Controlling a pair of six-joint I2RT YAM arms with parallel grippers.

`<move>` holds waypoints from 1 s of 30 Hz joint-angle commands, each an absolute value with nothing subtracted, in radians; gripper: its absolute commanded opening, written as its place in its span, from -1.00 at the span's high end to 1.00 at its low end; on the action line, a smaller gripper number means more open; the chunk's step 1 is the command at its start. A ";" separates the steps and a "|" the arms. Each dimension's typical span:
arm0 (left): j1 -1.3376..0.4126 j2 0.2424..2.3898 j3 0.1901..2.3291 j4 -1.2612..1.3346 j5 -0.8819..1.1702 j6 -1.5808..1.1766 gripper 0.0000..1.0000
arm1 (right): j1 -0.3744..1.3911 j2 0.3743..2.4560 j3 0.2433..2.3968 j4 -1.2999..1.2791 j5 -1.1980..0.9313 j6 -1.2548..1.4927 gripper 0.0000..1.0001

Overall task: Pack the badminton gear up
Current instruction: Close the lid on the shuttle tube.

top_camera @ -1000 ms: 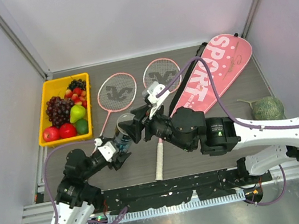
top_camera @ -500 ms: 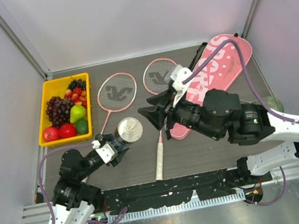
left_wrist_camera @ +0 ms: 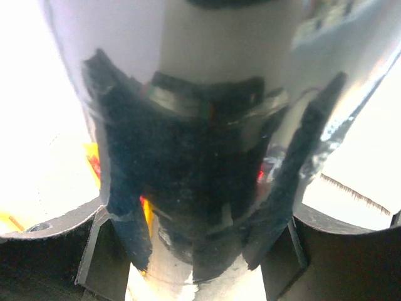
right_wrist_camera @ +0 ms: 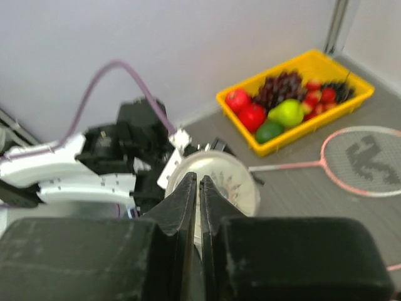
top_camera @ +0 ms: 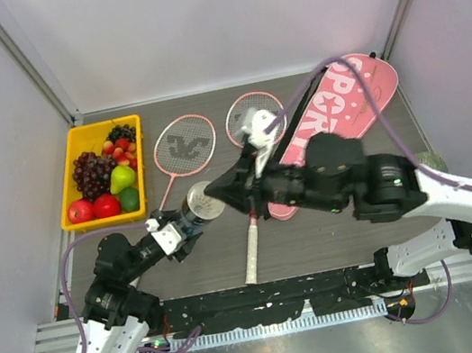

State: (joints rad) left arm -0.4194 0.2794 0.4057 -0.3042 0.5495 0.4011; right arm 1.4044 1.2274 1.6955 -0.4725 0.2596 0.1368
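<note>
My left gripper (top_camera: 181,226) is shut on the tube (top_camera: 199,208) and holds it tilted above the table; the tube (left_wrist_camera: 200,125) fills the left wrist view between the fingers (left_wrist_camera: 103,263). White shuttlecock (right_wrist_camera: 235,185) feathers show inside its round mouth. My right gripper (top_camera: 214,189) is shut, with nothing visible between its jaws. Its tips (right_wrist_camera: 198,180) rest at the tube's mouth. Two pink rackets lie behind, one head (top_camera: 184,143) in full view, the other (top_camera: 246,116) partly under my right arm. The pink SPORT bag (top_camera: 339,112) lies at the back right.
A yellow tray (top_camera: 69,174) of fruit stands at the left, also in the right wrist view (right_wrist_camera: 313,122). A green netted ball (top_camera: 435,161) peeks out behind my right arm. One racket's white handle (top_camera: 250,252) points toward the near edge.
My right gripper was at the tube, then drew back to the right with jaws open. It has now closed and come back left to the tube's mouth. The left gripper kept holding the tube.
</note>
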 commanded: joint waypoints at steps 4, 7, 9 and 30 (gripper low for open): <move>-0.422 0.267 0.474 -0.215 0.548 0.377 1.00 | 1.408 1.367 1.582 -0.583 0.280 0.290 0.82; -0.422 0.275 0.465 -0.209 0.560 0.365 1.00 | 1.410 1.329 1.594 -0.584 0.339 0.287 0.82; -0.423 0.281 0.453 -0.206 0.568 0.362 1.00 | 1.410 1.299 1.611 -0.581 0.382 0.272 0.82; -0.423 0.311 0.463 -0.178 0.528 0.299 1.00 | 1.408 1.163 1.497 -0.535 0.445 0.284 0.32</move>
